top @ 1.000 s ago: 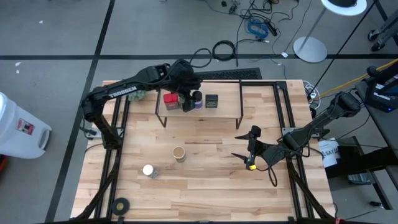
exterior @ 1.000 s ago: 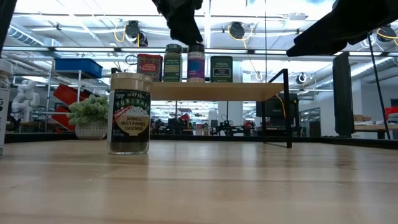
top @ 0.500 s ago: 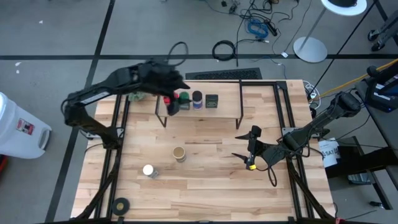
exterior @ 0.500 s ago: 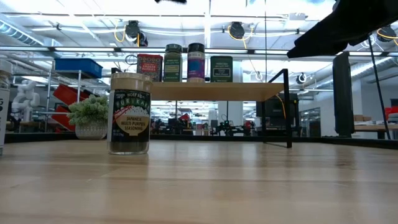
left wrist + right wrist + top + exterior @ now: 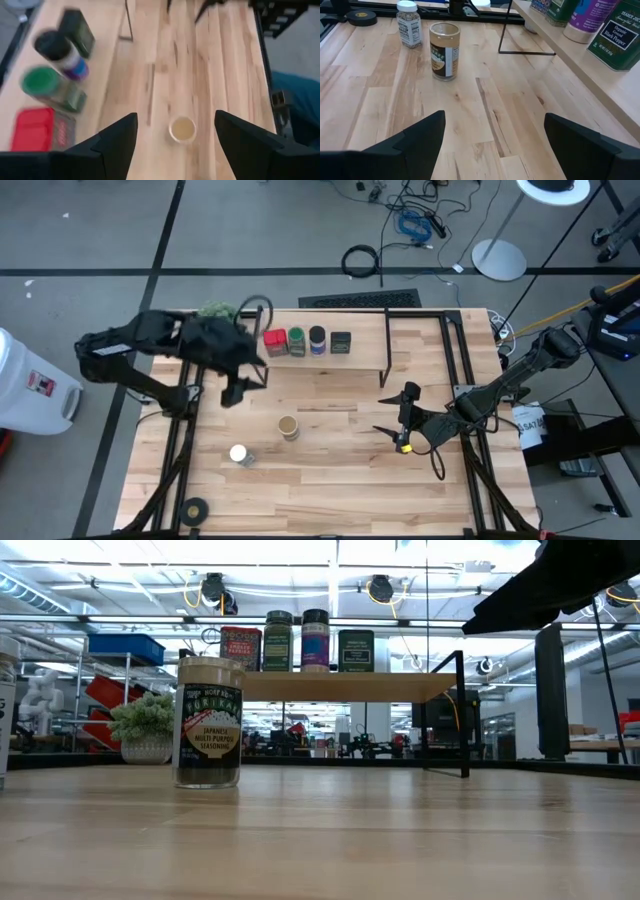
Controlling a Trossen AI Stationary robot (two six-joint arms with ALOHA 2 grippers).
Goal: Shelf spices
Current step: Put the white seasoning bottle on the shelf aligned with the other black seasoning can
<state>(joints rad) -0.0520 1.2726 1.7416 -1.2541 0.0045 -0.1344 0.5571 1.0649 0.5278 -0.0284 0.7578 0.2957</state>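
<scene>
Change: my left gripper [image 5: 236,388], at the shelf [image 5: 366,345] a second ago, is now off it, over the table [image 5: 330,470] with fingers part open and empty.

On the shelf, four in a row: red tin [image 5: 274,339], green-lidded jar [image 5: 296,338], dark-lidded jar [image 5: 317,337], dark tin [image 5: 341,342].

On the table, unshelved: tan jar [image 5: 288,426], white-lidded jar [image 5: 238,453]. I judge the tan jar next.

Right gripper [image 5: 403,423]: waiting over the table's right part, fingers wide, empty.

Views: the high view shows the white-lidded jar's lid from above; the right wrist view adds its label side [image 5: 407,17]; the low view shows the four upright on the board.
</scene>
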